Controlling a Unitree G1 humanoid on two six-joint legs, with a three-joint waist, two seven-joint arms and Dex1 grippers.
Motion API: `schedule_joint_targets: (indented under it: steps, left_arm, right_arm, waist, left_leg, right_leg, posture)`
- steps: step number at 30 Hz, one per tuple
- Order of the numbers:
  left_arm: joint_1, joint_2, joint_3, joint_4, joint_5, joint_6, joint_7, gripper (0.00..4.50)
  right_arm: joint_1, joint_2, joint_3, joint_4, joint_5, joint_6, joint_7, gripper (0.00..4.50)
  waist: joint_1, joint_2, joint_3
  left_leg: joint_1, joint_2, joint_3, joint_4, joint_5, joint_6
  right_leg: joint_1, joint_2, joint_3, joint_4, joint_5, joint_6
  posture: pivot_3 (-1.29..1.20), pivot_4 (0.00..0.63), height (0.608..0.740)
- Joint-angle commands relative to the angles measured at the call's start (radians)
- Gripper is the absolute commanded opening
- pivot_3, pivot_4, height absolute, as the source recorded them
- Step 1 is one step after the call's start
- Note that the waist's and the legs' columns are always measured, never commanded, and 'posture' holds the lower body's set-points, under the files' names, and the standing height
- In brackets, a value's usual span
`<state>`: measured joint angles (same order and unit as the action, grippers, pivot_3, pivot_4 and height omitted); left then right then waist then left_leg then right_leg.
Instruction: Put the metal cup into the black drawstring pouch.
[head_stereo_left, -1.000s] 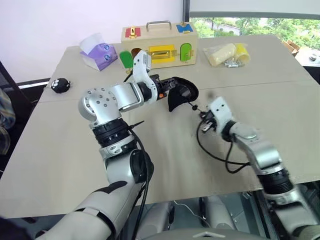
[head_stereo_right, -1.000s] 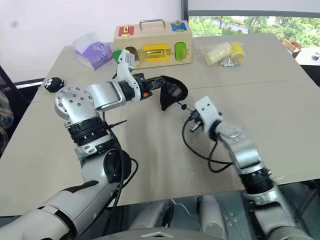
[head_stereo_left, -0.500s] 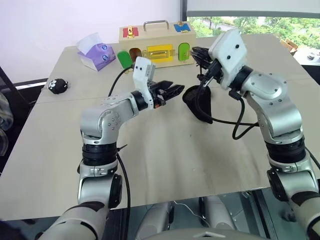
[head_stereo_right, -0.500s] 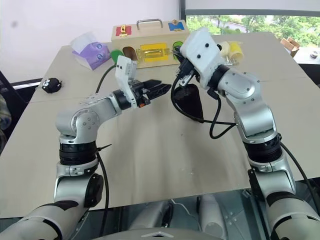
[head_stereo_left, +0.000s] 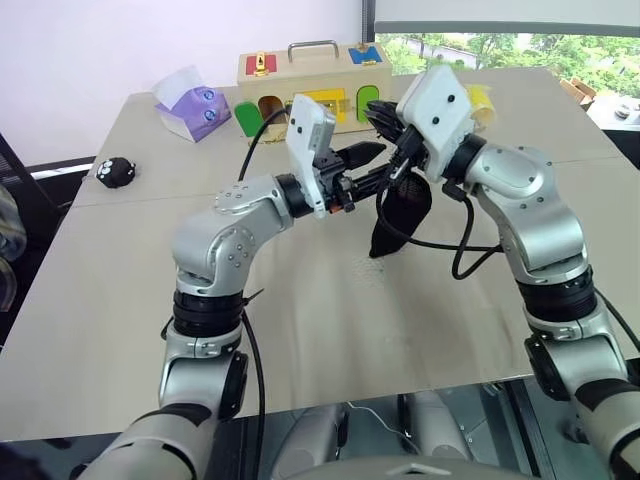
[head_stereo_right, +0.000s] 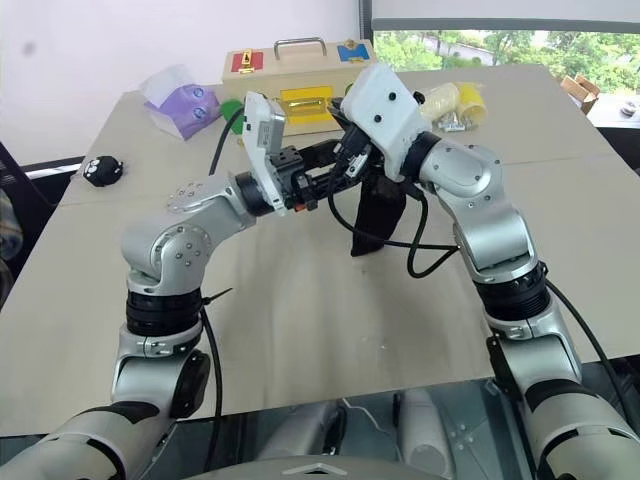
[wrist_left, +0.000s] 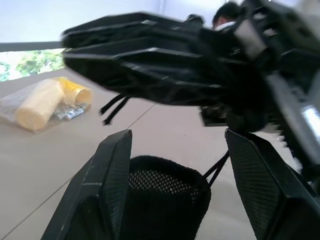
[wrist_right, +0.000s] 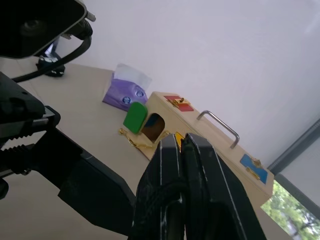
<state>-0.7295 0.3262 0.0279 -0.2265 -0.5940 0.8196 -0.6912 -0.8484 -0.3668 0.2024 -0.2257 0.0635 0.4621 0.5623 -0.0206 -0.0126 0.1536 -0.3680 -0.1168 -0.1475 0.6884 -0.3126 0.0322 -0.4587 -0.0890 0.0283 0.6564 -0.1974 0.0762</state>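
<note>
The black drawstring pouch hangs above the table, its lower tip close to the tabletop. My right gripper is shut on the pouch's cord at the top; in the right wrist view its fingers are pressed together. To the pouch's left, my left gripper is open and level with the pouch's top. In the left wrist view the pouch's mesh-lined mouth sits between the spread fingers, and I cannot tell if they touch it. The metal cup is hidden.
At the back of the table stand a wooden lock box, a purple tissue pack and a clear bag with yellow items. A small black round toy lies at the far left. The right arm's cable loops beside the pouch.
My left gripper let go of the pouch and opened. My right gripper rose with the pouch hanging from its cord. The left gripper then moved back up to the pouch's top.
</note>
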Motion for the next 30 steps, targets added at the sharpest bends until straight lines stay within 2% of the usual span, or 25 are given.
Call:
schedule_joint_targets:
  steps: [1,8,20,22,23,28,30]
  left_arm:
    - [0.021,0.049,-0.019,-0.048,-0.011,-0.028,-0.053,3.02]
    - [0.024,0.085,-0.015,-0.035,-0.014,-0.057,-0.091,3.02]
    - [-0.017,0.022,-0.012,0.001,-0.020,-0.087,-0.052,3.02]
    - [-0.023,0.012,-0.001,0.018,-0.020,-0.099,-0.046,2.49]
    - [-0.025,0.011,0.001,0.022,-0.023,-0.101,-0.051,2.38]
    - [-0.013,0.020,-0.007,0.025,-0.023,-0.100,-0.066,0.23]
    - [-0.004,0.030,-0.021,0.029,-0.008,-0.107,-0.071,0.16]
  right_arm:
    - [-0.030,-0.005,-0.013,-0.008,-0.022,-0.029,-0.009,0.00]
    - [-0.025,-0.018,-0.038,0.003,-0.035,-0.033,-0.013,0.00]
    - [-0.025,0.043,0.002,-0.063,0.002,0.010,0.016,0.00]
    - [-0.024,0.043,0.003,-0.071,0.005,0.018,0.021,0.00]
    - [-0.023,0.041,0.003,-0.074,0.005,0.020,0.022,0.00]
    - [-0.020,0.033,-0.002,-0.083,0.003,0.030,0.022,0.00]
    - [-0.025,0.033,-0.009,-0.083,0.002,0.028,0.018,0.00]
  waist:
    - [0.000,0.000,0.000]
    - [0.004,0.000,0.000]
    - [0.004,0.000,0.000]
    - [0.004,0.000,0.000]
    - [0.003,0.000,0.000]
    - [0.003,0.000,0.000]
    - [0.003,0.000,0.000]
  left_leg:
    - [0.000,0.000,0.000,0.000,0.000,0.000]
    - [0.000,0.000,0.000,0.000,0.000,0.000]
    - [0.000,0.000,0.000,0.000,0.000,0.000]
    - [0.000,0.000,0.000,0.000,0.000,0.000]
    - [0.000,0.000,0.000,0.000,0.000,0.000]
    - [0.000,0.000,0.000,0.000,0.000,0.000]
    - [0.000,0.000,0.000,0.000,0.000,0.000]
  right_leg:
    - [0.000,0.000,0.000,0.000,0.000,0.000]
    - [0.000,0.000,0.000,0.000,0.000,0.000]
    - [0.000,0.000,0.000,0.000,0.000,0.000]
    - [0.000,0.000,0.000,0.000,0.000,0.000]
    - [0.000,0.000,0.000,0.000,0.000,0.000]
    - [0.000,0.000,0.000,0.000,0.000,0.000]
    - [0.000,0.000,0.000,0.000,0.000,0.000]
  posture:
    - [0.00,0.150,0.710]
    - [0.00,0.150,0.710]
    - [0.00,0.150,0.710]
    - [0.00,0.150,0.710]
    - [0.00,0.150,0.710]
    - [0.00,0.150,0.710]
    - [0.00,0.150,0.710]
